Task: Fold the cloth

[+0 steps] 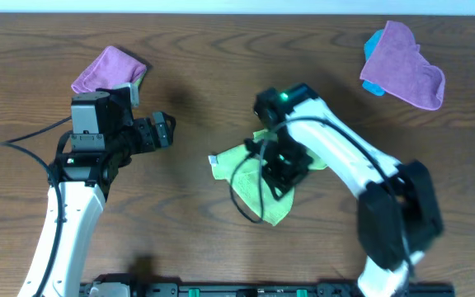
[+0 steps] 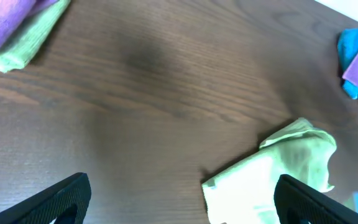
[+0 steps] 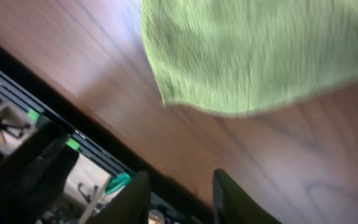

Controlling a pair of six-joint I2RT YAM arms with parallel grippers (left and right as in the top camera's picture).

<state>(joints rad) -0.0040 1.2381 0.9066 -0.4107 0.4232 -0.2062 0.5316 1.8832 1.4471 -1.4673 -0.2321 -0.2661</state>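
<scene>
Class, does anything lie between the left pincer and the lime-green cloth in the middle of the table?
Nothing visible does: only bare table separates the left pincer from the cloth.

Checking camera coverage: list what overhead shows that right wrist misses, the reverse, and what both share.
Only overhead: the left arm and right arm, the purple cloth over the blue cloth at top right, a second purple cloth at top left. Only right wrist: the clutter beyond the table edge. Both: the right tool, fingertips apart and empty, and the lime-green cloth on the table.
</scene>
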